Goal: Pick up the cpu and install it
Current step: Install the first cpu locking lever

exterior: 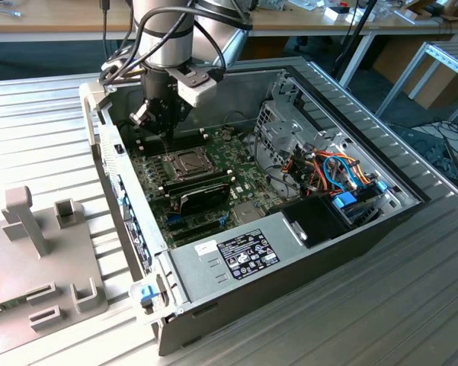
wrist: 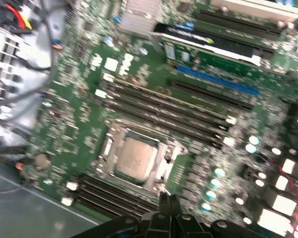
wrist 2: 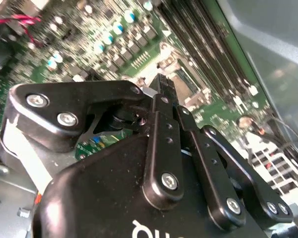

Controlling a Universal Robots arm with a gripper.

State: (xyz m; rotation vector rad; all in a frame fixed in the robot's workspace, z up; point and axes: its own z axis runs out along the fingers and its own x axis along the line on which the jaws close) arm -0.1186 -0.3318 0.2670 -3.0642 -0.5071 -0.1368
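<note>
Two fingers [wrist: 163, 208] of the hand [wrist: 168, 199] are pressed together with nothing between them, so the hand is closed and empty. It hangs just above the board [wrist: 79, 114], pointing down near the socket [wrist: 107, 148]. The cpu [wrist: 135, 157] lies flat in that socket, pale top up and square to the metal frame around it; I judge it seated where it belongs, not carried. Closed fingers make a slim tip, which suits the tight space among the parts. In the exterior view the socket is at five o'clock from the hand, close by. Long black memory slots [wrist: 173, 106] run along both sides of the socket. Further at five o'clock a dark card [exterior: 202, 197] stands on the board, and past it the power supply [exterior: 240, 255]. At three o'clock is the drive cage [exterior: 283, 122]. The open case [exterior: 99, 145] rests on a slatted surface [exterior: 38, 130], lid off so the arm [exterior: 164, 38] can reach in from above.
</note>
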